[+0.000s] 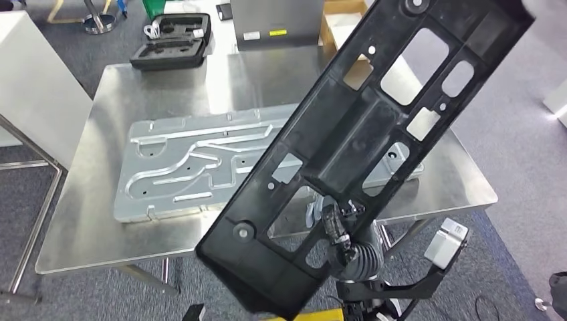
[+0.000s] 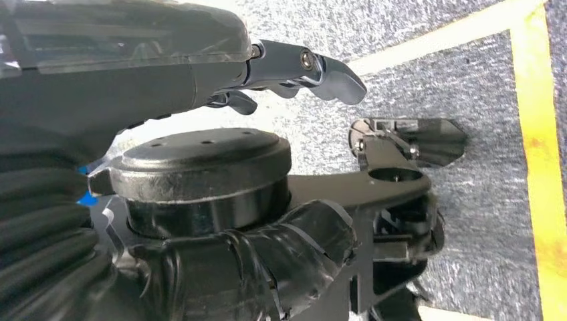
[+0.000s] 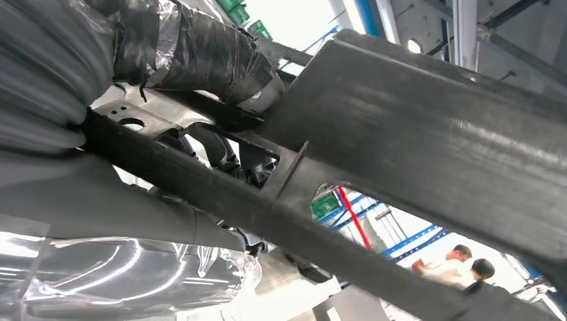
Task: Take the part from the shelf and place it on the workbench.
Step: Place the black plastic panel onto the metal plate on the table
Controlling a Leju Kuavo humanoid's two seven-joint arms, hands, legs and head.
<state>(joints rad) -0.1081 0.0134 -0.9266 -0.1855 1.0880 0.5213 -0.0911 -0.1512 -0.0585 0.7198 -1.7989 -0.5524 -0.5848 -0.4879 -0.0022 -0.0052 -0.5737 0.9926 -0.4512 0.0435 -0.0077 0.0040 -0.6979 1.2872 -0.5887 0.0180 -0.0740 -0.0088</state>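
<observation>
Fingers of the right hand (image 1: 336, 231) reach through a cut-out near the lower end of the black part (image 1: 348, 144) and curl over its ribs, gripping it from underneath; the right wrist view shows dark fingers (image 3: 227, 157) hooked through an opening in the same panel. From the head view the part is a long flat black panel with many windows, held up in the air and tilted, running from about seven o'clock up to one o'clock across the frame. It hangs above the near edge of the steel workbench (image 1: 100, 221), not touching it as far as I can see.

On the workbench lies a large pressed metal plate (image 1: 180, 167), at about nine o'clock from the hand. Farther back, at eleven o'clock, sits an open black case (image 1: 170, 43) with foam cut-outs, and a grey box (image 1: 274, 23) at twelve o'clock.

In the left wrist view the left hand (image 2: 294, 70) is over grey carpet with yellow floor tape (image 2: 535, 167); its fingers are stretched out, slightly apart, holding nothing.

Two people (image 3: 461, 264) stand in the far background of the right wrist view.
</observation>
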